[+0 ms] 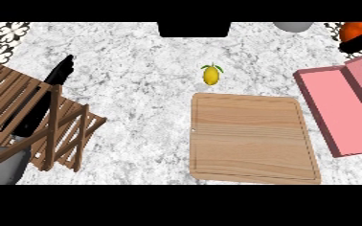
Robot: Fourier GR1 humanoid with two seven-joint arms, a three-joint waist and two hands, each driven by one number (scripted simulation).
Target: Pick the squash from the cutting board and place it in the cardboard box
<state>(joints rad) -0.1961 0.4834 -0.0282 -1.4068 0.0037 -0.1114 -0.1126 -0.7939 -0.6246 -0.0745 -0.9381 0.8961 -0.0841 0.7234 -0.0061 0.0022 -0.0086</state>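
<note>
The wooden cutting board [253, 139] lies right of centre with nothing on it. A small yellow fruit with green leaves [210, 74] rests on the marble counter just beyond the board's far left corner. No squash shows on the board. A pink box [332, 105] with an open flap sits at the right edge, partly cut off, and its inside is partly visible. My left hand [44, 100] is at the far left with fingers straight, stretched over a wooden slatted crate [60, 129], holding nothing. My right hand does not show.
A black object [194, 29] stands at the counter's far edge in the middle. A grey round thing [293, 26] and an orange and black thing [351, 36] sit at the far right. Bare marble counter [141, 76] lies between crate and board.
</note>
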